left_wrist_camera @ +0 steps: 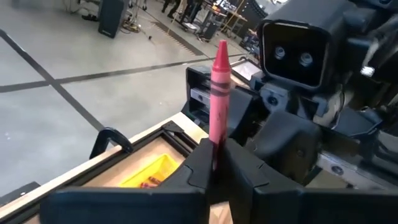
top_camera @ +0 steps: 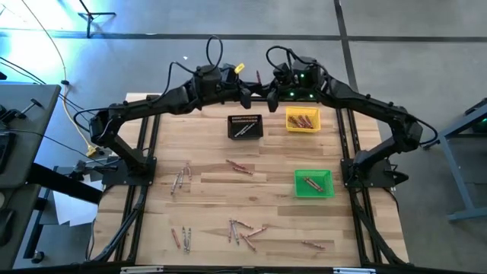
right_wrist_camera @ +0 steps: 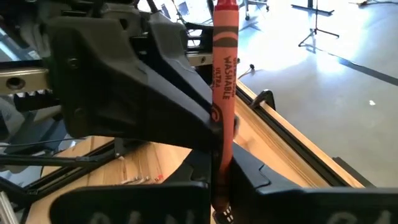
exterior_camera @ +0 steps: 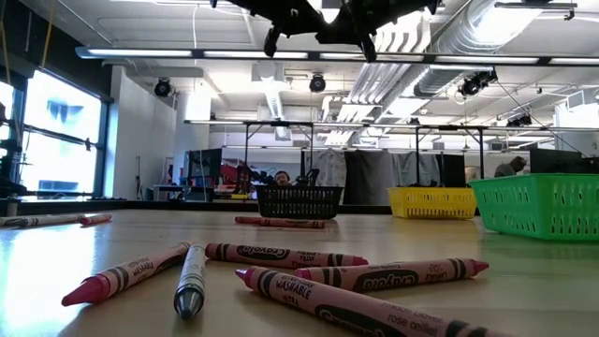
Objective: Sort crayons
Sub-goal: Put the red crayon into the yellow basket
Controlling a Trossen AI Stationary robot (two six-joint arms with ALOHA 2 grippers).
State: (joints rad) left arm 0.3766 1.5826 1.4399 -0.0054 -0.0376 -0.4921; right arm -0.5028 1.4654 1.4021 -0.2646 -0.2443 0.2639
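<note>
My two grippers meet high over the table's far middle, above the black bin (top_camera: pixel 245 126). My left gripper (top_camera: pixel 245 97) is shut on a pink crayon (left_wrist_camera: pixel 217 93). My right gripper (top_camera: pixel 270 95) is shut on the same crayon (right_wrist_camera: pixel 224 87), printed "WASHABLE". Each wrist view shows the other arm close behind the crayon. Many loose crayons lie flat on the wood: near the middle (top_camera: pixel 239 167), at the left (top_camera: pixel 180 179) and in a cluster by the near edge (top_camera: pixel 243 230), which also fills the low view's foreground (exterior_camera: pixel 281 255). My left gripper pinches the pink crayon's lower part (left_wrist_camera: pixel 214 146) between its two fingers; that end is hidden between them. The crayon stands crosswise to the fingers, pointed tip (left_wrist_camera: pixel 221 45) up, lifted clear of the table. My right gripper pinches the same crayon's lower part (right_wrist_camera: pixel 220 146) between its two fingers. The crayon stands crosswise to the fingers and sticks up out of the pinch. It is lifted clear of the table, and its far end leaves the picture.
A yellow bin (top_camera: pixel 303 120) with orange-brown crayons stands at the far right. A green bin (top_camera: pixel 313 183) with a few crayons stands right of the middle. More crayons lie at the near left (top_camera: pixel 181 237) and near right (top_camera: pixel 312 244). Black frame rails run along both table sides.
</note>
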